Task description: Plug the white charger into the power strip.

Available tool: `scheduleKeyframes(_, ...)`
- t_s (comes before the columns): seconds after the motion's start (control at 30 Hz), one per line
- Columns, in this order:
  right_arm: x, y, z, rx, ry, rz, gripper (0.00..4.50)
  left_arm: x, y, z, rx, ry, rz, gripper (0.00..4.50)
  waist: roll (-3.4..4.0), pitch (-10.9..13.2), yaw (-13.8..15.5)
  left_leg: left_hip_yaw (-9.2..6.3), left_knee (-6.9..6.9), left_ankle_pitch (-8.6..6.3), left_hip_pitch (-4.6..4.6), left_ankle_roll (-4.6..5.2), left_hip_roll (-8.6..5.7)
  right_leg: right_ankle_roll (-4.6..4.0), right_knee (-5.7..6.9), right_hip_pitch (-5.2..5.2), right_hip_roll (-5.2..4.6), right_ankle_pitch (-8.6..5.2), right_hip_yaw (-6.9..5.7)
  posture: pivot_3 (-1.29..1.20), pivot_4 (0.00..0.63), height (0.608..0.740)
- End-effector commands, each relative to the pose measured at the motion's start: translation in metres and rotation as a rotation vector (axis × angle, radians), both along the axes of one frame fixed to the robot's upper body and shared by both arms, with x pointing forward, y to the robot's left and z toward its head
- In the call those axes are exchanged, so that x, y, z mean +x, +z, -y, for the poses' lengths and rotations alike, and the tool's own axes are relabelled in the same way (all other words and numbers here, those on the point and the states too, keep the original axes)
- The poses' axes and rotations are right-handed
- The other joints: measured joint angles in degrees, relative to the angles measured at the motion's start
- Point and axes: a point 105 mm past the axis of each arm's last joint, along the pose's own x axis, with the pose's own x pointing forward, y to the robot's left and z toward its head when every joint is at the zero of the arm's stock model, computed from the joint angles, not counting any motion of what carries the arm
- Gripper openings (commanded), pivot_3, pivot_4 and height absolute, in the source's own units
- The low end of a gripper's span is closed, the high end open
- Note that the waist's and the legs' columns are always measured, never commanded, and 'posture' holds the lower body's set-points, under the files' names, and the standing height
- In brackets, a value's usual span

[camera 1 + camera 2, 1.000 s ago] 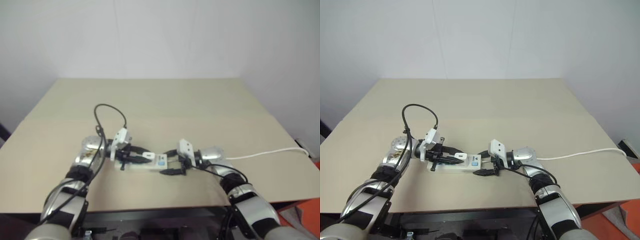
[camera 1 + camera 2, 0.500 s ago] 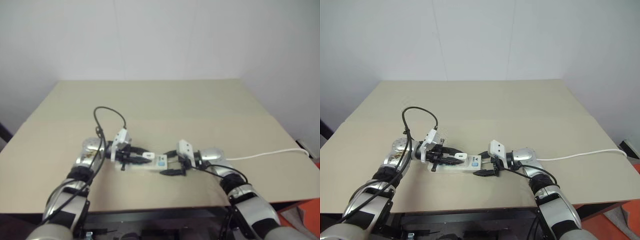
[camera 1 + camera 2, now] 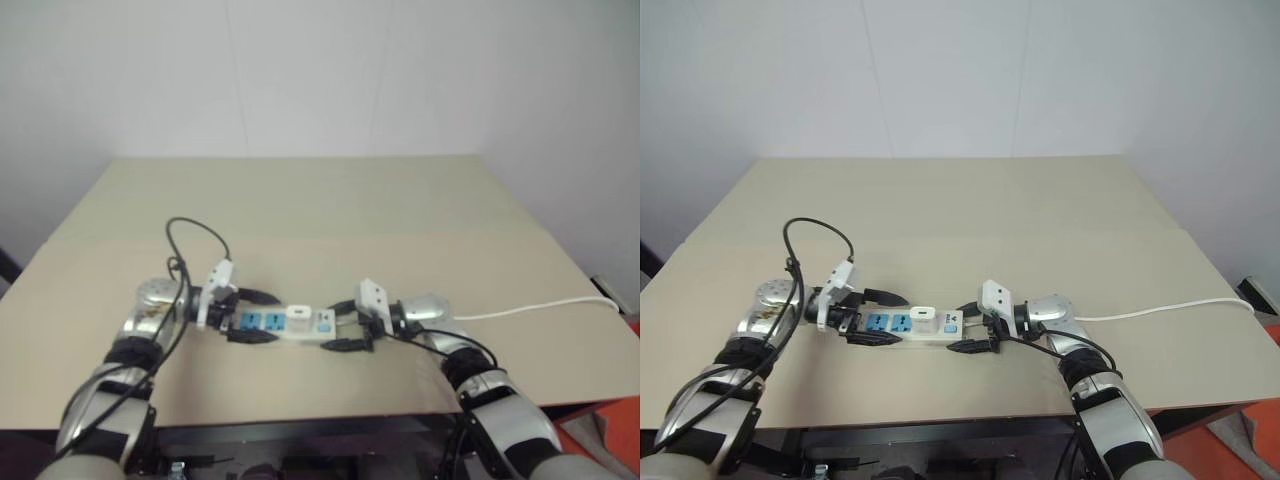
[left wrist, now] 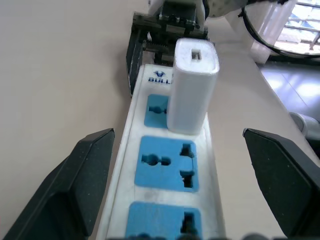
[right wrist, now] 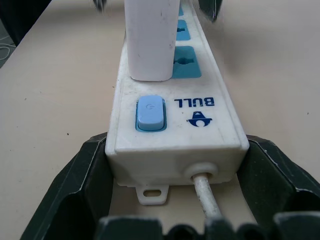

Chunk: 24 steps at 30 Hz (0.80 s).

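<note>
Left wrist view shows you the white charger [image 4: 192,85] standing upright in the power strip [image 4: 170,185], left gripper [image 3: 243,315] released. Your right gripper [image 5: 172,175] grasps the strip's cable end near the desk's [image 3: 300,200] front edge.

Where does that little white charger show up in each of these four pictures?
Left eye view: the white charger stands on the power strip, between the two hands.
Right eye view: same spot, near the strip's right end.
Left wrist view: upright in the far socket, upper middle.
Right wrist view: at top, rising behind the blue button.
Shared landmark: the strip's blue socket panels.
</note>
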Motion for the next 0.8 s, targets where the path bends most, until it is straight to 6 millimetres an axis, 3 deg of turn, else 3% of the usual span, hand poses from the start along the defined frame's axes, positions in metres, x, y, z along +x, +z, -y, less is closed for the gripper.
scheduleKeyframes(0.03,0.0,-0.016,0.021,-0.072,-0.059,-0.036,3.76,-0.006,0.021,-0.008,-0.015,-0.015,0.055,4.5,0.0,0.0,0.0,0.0,0.0,0.0,0.0,0.0,0.0,0.0,0.0,0.0,-0.01,0.0,0.0,0.0,0.15,0.74)
scheduleKeyframes(0.1,0.0,-0.008,0.026,-0.056,-0.052,-0.017,4.38,-0.01,0.026,-0.021,-0.003,0.01,0.074,4.5,0.01,0.1,0.1,0.0,0.0,0.0,-0.01,0.0,0.01,-0.01,0.0,-0.03,-0.02,-0.01,0.0,0.0,0.15,0.74)
scheduleKeyframes(0.13,0.0,-0.004,0.03,-0.044,-0.049,-0.005,4.48,-0.012,0.028,-0.027,0.003,0.025,0.08,4.5,0.01,0.1,0.1,-0.01,-0.01,0.0,-0.14,0.0,0.0,-0.06,0.0,-0.17,-0.04,0.0,-0.02,0.0,0.15,0.74)
scheduleKeyframes(0.3,-0.008,0.027,0.059,0.001,-0.069,0.08,4.48,-0.024,0.037,-0.063,0.017,0.133,0.085,4.5,0.01,0.3,0.9,-0.03,-0.01,-0.01,-1.13,0.03,-0.03,-0.21,0.0,-1.11,-0.07,0.11,-0.13,0.0,0.15,0.74)
scheduleKeyframes(0.47,-0.033,0.054,0.105,-0.041,-0.107,0.155,4.48,-0.047,0.032,-0.093,0.076,0.223,0.064,4.5,0.07,0.4,1.5,-0.02,-0.03,-0.05,-2.17,0.09,0.0,-0.2,0.06,-2.12,-0.08,0.11,-0.19,0.0,0.15,0.74)
scheduleKeyframes(0.63,-0.057,0.077,0.149,-0.091,-0.186,0.145,4.48,-0.066,0.03,-0.111,0.103,0.291,0.039,4.5,-0.02,0.8,1.6,0.06,-0.04,-0.08,-2.12,0.12,0.0,-0.19,-0.22,-2.04,-0.13,0.1,-0.2,0.0,0.15,0.74)
scheduleKeyframes(0.8,-0.074,0.093,0.169,-0.115,-0.246,0.15,4.48,-0.075,0.031,-0.113,0.107,0.319,0.032,4.5,-0.08,0.9,1.7,0.28,-0.04,-0.05,-1.86,0.08,0.03,-0.22,-0.15,-1.85,-0.09,0.05,-0.22,0.0,0.15,0.74)
